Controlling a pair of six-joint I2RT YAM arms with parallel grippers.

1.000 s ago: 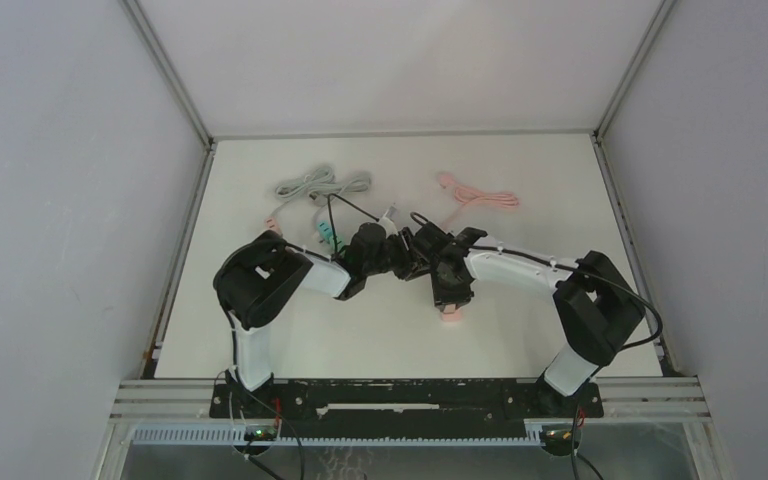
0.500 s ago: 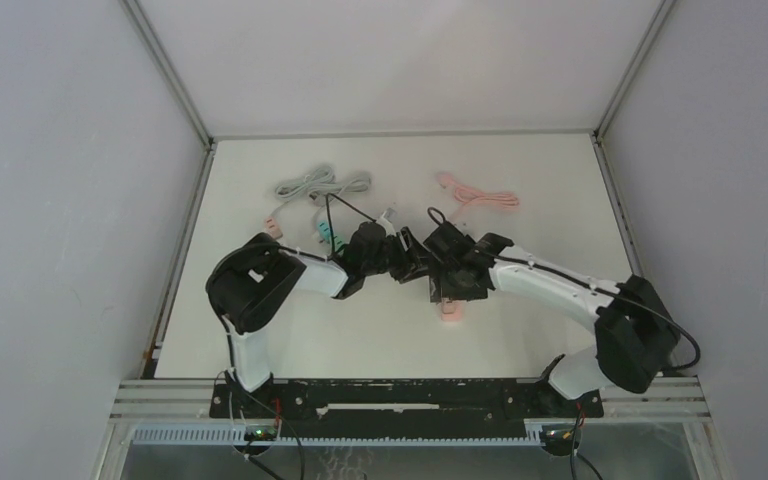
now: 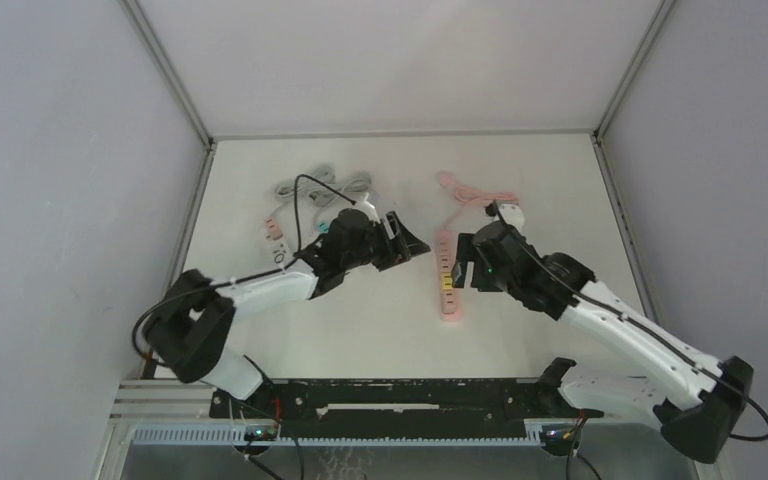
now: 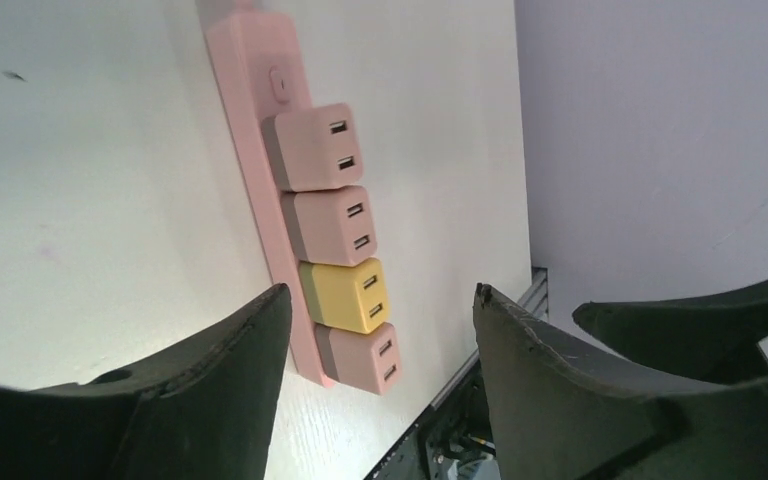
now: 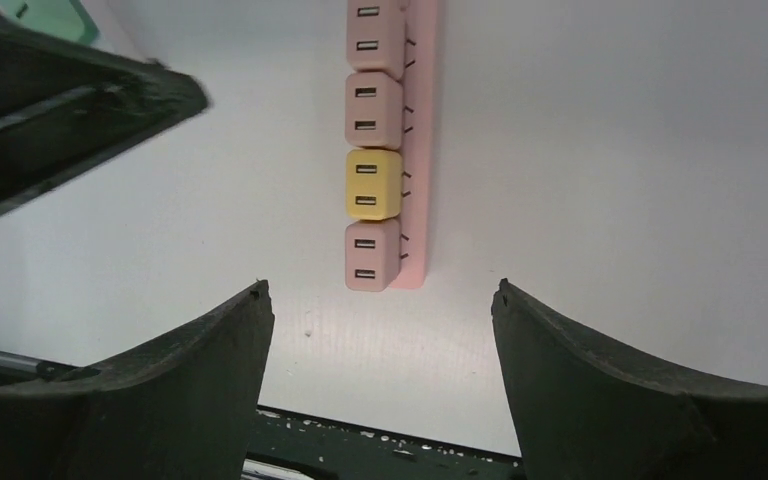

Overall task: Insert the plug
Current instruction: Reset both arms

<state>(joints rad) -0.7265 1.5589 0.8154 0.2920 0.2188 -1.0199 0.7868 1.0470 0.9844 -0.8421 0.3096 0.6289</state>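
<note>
top external: pink strip (image 4: 260,60) lies at 3 o'clock of my left pincer (image 4: 380,292), 9 o'clock of my right pincer (image 5: 380,287). yellow plug (image 3: 447,283) sits in it. both pincers released, empty. insertion looks done; next, back off without nudging the strip.

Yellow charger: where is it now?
Right wrist view, centre: the yellow charger is plugged into the pink power strip, second from the end nearest the arm bases, with pink chargers on either side.
</note>
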